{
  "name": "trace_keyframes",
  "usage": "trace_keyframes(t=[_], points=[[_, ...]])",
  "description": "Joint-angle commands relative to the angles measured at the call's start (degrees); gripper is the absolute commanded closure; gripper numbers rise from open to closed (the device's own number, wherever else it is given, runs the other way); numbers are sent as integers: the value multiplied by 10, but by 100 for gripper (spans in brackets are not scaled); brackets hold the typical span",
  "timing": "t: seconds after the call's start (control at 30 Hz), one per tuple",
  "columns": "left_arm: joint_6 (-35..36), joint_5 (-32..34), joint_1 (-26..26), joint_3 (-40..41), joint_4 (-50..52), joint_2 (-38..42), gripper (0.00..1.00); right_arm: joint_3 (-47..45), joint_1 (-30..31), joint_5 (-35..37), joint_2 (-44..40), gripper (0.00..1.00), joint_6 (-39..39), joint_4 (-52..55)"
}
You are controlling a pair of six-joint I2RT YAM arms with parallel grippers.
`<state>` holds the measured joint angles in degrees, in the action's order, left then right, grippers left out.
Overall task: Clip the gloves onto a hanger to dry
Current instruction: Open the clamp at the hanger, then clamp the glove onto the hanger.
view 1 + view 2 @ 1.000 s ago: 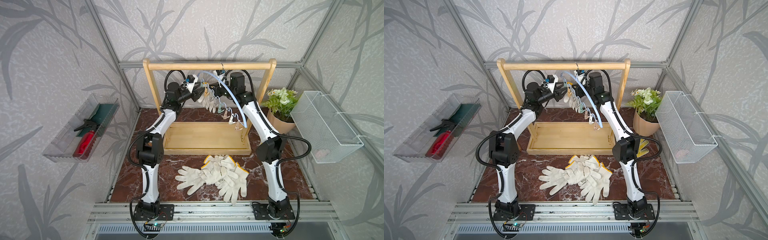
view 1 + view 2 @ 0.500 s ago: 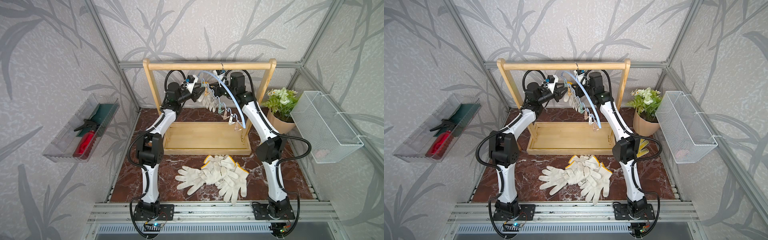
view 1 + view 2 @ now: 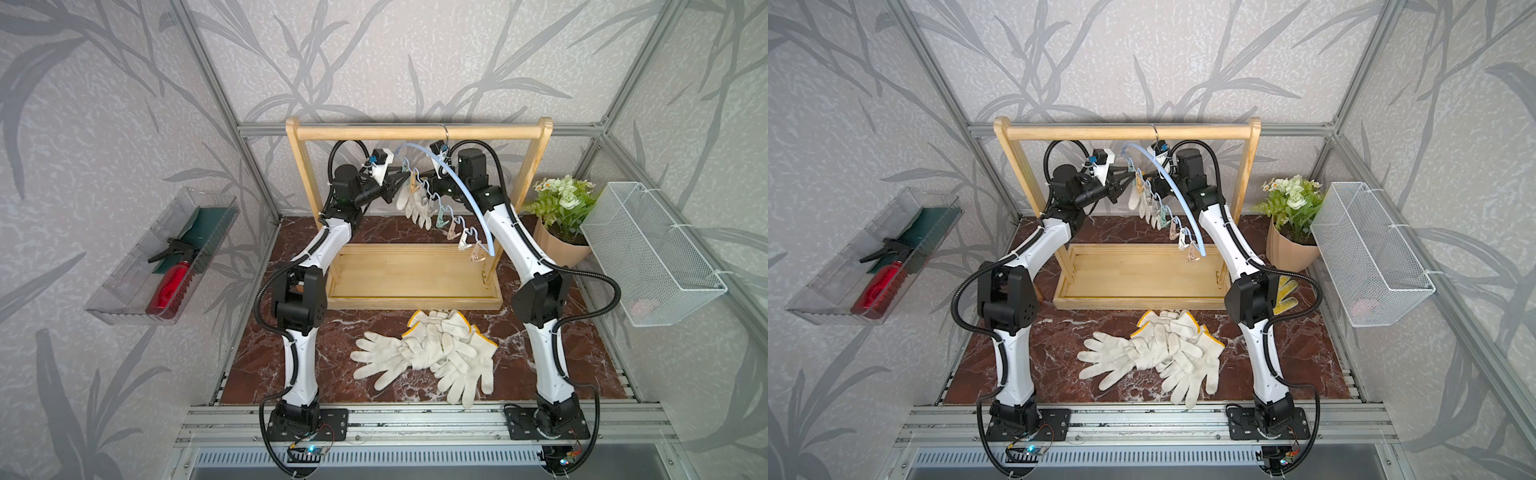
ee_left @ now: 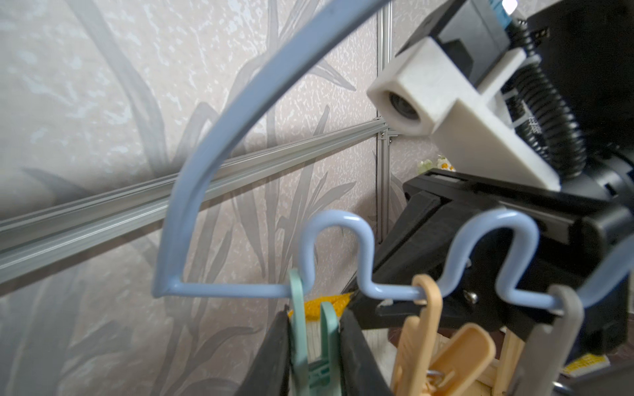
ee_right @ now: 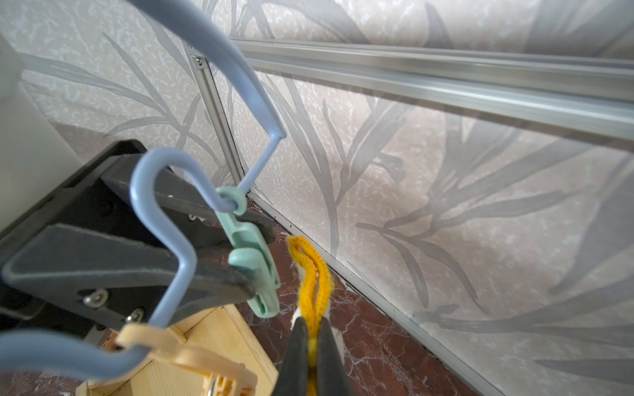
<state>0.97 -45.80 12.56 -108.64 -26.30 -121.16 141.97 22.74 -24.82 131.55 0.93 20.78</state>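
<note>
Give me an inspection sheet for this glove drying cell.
Surface: red marble tabletop; pile of gloves in front of the wooden rack.
Job's things: blue hanger hooked on the rack bar; one glove held up beside its clips.
Clutter: yellow patterned glove near the potted plant.
Grippers: left gripper closed on the green clip; right gripper shut on the glove's yellow cuff.
Cables: black conduit loops at each elbow, clear of the gloves.
Surroundings: wall tray with red bottle; wire basket.
</note>
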Motion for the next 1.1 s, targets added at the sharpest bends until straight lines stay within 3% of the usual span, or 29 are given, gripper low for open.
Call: trace_keyframes(t=[0.0, 0.3, 0.5, 0.7, 0.87, 1.07], points=[[-12, 1, -3, -4, -20, 18, 84, -4, 1, -15, -21, 100, 4, -20], [-58, -9, -3, -7, -43, 13, 100, -27, -5, -26, -27, 100, 13, -10], [-81, -35, -3, 8, -45, 22, 100, -47, -16, -71, -32, 100, 60, 39], [-108, -105, -6, 11, -46, 30, 100, -14, -26, -150, -16, 100, 120, 109], [-180, -162, -14, -6, -98, 13, 100, 25, -32, -230, 5, 100, 158, 160], [-299, -220, -26, -47, -190, -26, 100, 69, -33, -257, 29, 100, 191, 207]])
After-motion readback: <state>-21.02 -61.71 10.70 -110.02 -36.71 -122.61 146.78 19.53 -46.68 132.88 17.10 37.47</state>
